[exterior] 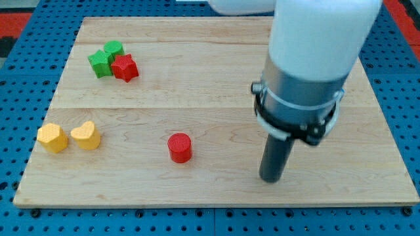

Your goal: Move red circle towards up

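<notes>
Blue perforated pegboard (20, 65) frames the scene on all sides, its regular grid of dark holes visible at the view's left, right and bottom; a strip of red shows at the upper left and upper right corners. Resting on it is the surface (197, 72), a pale wooden board of joined planks with faint seams running from left to right and lengthwise grain.

Largest object over the surface is the arm: a white cylindrical housing (321, 33) entering from the view's top right, banded below by a grey collar (298, 98) ringed with a black clamp. From the collar descends the dark rod. No jawed end effector is fitted, so nothing opens, closes or clamps; my tip (271, 179) meets the board near its bottom edge, in free space and touching no block.

Red circle (179, 147), a short upright cylinder, stands alone in the lower middle of the board, well apart from my tip and to its left.

At the view's upper left three blocks cluster in contact: a green star (100, 63), a second green block (114, 48) of unclear shape behind it, and a red star (124, 67) to their right. At the lower left sit a yellow hexagon-like block (52, 138) and, just beside it, a yellow heart (86, 136).
</notes>
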`<state>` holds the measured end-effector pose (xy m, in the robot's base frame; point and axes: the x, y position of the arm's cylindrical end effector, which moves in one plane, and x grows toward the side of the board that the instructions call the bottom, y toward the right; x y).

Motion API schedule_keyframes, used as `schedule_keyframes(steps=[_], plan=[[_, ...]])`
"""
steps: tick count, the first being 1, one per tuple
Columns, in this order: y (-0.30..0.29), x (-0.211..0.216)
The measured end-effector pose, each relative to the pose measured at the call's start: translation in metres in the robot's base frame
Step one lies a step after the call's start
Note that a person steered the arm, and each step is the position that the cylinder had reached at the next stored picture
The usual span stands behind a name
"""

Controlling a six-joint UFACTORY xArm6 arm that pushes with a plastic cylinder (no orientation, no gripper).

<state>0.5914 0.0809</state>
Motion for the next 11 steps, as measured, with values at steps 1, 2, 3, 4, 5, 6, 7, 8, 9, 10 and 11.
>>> schedule_keyframes(steps=[1,2,3,4,5,6,7,8,9,10,11], plan=[[-0.028,0.027],[-0.057,0.008],[-0.065,-0.045],[-0.070,-0.040],[-0.091,-0.031],[-0.149,-0.034],[-0.176,-0.037],[-0.171,-0.041],[-0.135,-0.039],[-0.132,-0.069],[-0.136,-0.110]])
